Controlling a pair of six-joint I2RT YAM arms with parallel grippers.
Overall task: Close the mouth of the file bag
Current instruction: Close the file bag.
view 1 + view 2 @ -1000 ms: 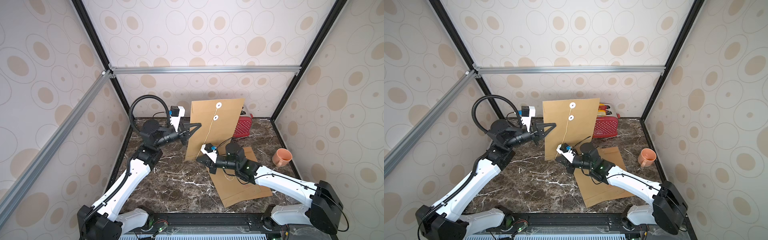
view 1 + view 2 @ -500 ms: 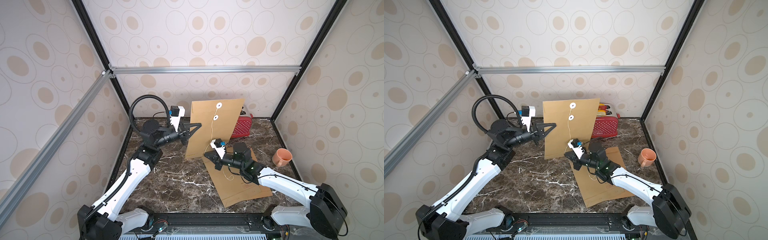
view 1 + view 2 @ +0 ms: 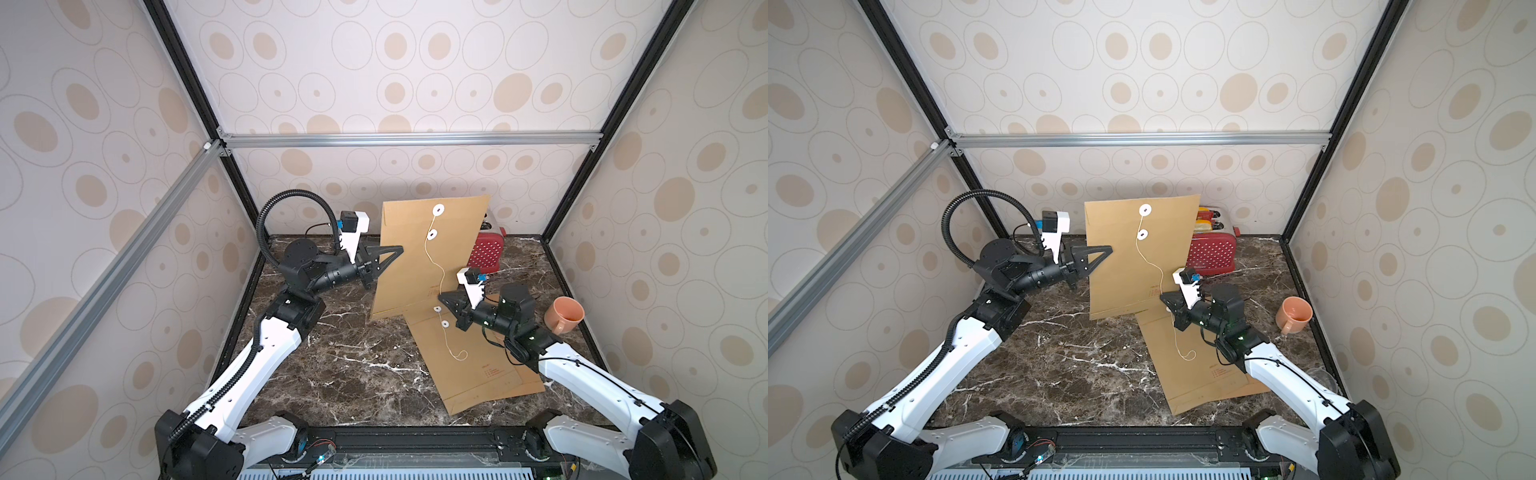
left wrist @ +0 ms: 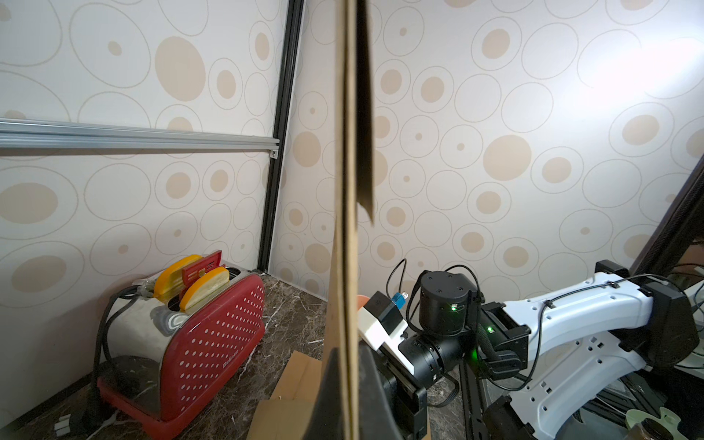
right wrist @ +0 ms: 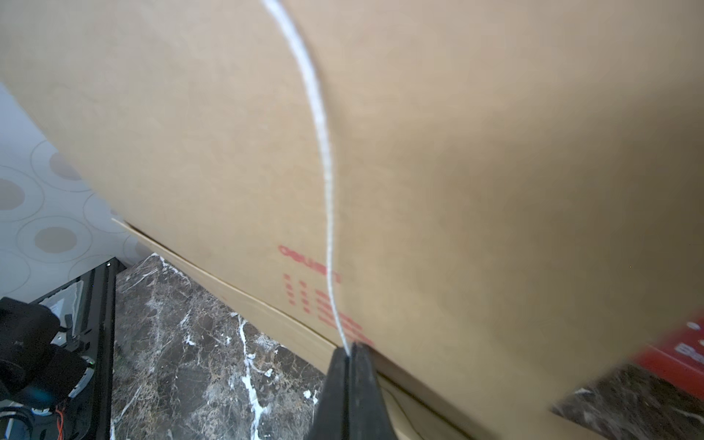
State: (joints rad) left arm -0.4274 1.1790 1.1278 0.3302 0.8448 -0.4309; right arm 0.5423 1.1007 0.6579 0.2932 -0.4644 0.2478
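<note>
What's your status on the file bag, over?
Left gripper shut on edge of upright brown paper file bag. Right gripper shut on its white string, slack. Second brown bag flat below.

Left arm and right arm wear white shells over my long links, with black joints between. A ribbed black hose arches from the left one; thin black cables trail the right, where green lights glow. A white camera mount tops each wrist. Left hand and right hand: black, tapering wedges.
</note>
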